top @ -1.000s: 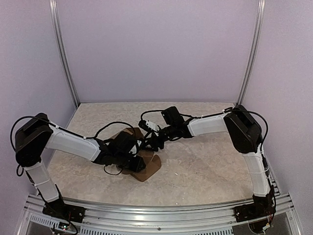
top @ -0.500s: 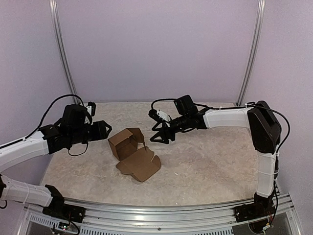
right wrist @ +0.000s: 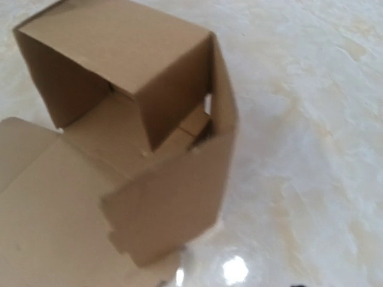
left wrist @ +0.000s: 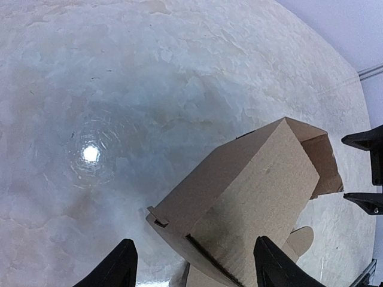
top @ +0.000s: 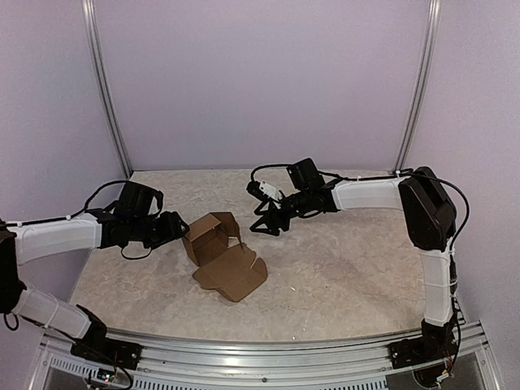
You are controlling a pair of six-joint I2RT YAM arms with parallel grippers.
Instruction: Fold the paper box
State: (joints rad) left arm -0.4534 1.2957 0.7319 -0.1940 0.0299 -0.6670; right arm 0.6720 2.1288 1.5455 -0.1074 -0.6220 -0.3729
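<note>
Box position first, please: where is the paper box [top: 221, 253]?

— It sits on a pale, marbled table [top: 349, 268], left of the middle, between the two arms. It is plain brown cardboard, half folded. Its walls stand up as an open square sleeve. A flat lid panel with a rounded tab lies on the table on the side nearer the arm bases.

— What is the left gripper [top: 177, 227] doing?

— It reaches in from the left and is just beside the box's left wall. From above I cannot tell whether it touches the cardboard. In the left wrist view its two black fingers [left wrist: 119, 270] stand wide apart at the bottom edge. The box [left wrist: 251, 191] lies ahead of them, one corner pointing towards the camera. Nothing is pinched between them.

— And the right gripper [top: 264, 227]?

— It comes in from the right and hangs near the box's far right corner, apart from it. Its jaws are spread and hold nothing. The left wrist view catches its two dark fingertips [left wrist: 365, 140] at the right edge, with a clear gap between them.

— What does the right wrist view show?

— A close, slightly blurred look into the box [right wrist: 137, 119]. The open sleeve is at the top, a side flap stands at the right, and the flat lid panel spreads to the lower left.
</note>
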